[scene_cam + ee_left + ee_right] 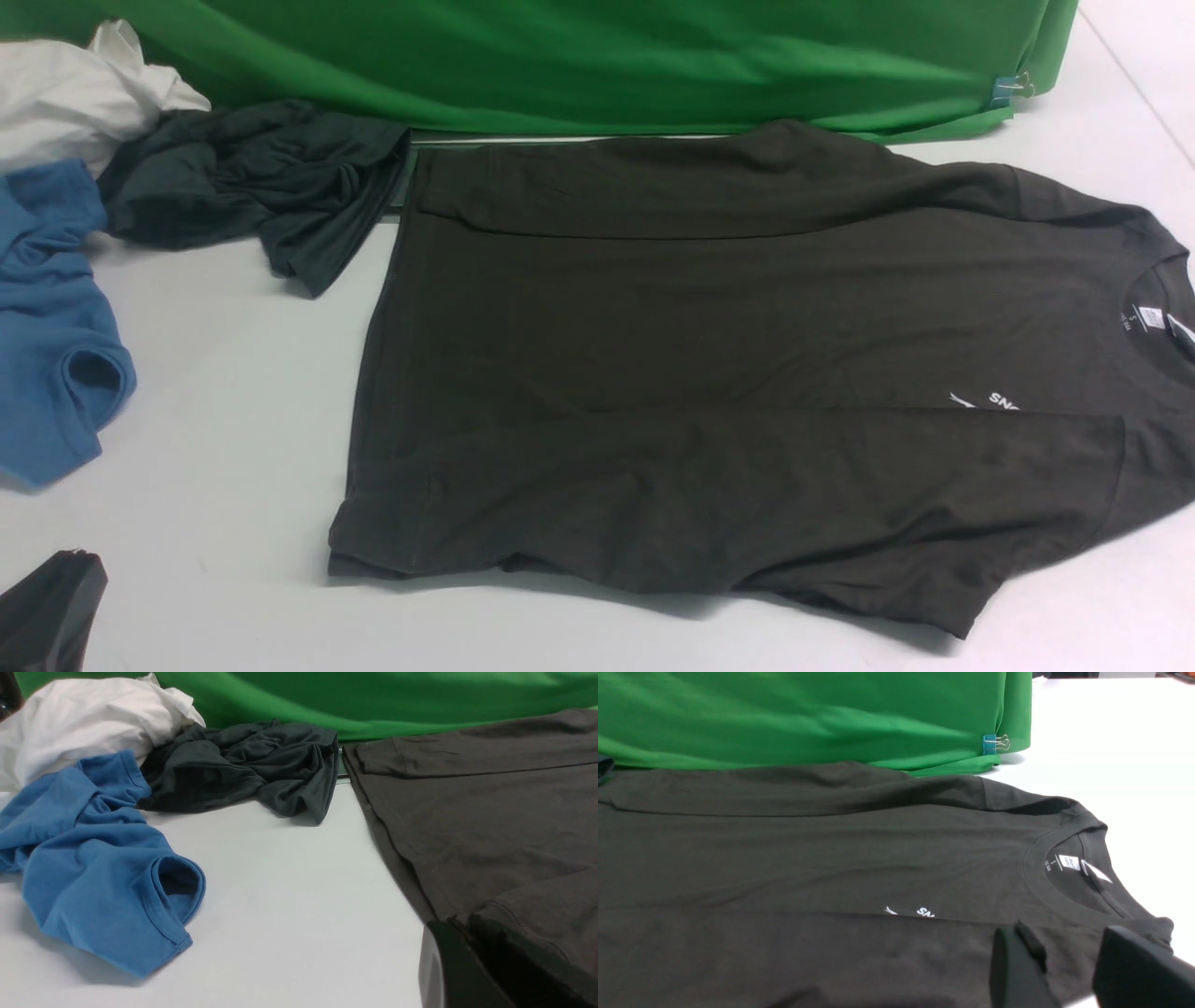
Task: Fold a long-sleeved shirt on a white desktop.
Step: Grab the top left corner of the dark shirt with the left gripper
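Beyond the right jaws, the long-sleeved shirt lies flat on the table. Its collar and white neck label are just ahead of them, and its chest logo is half covered by a sleeve folded across the front. Only the right wrist view shows these jaws: they are spread, with shirt fabric visible through the gap and nothing between them. The front view catches only the left jaws, a dark shape low over bare table, with the shirt's hem well apart to their right. The left wrist view shows them pressed together and empty. Ahead of them lie a blue garment, a dark-grey garment and a white cloth, before the green backdrop. Both arms are held low, pointing forward along the table.
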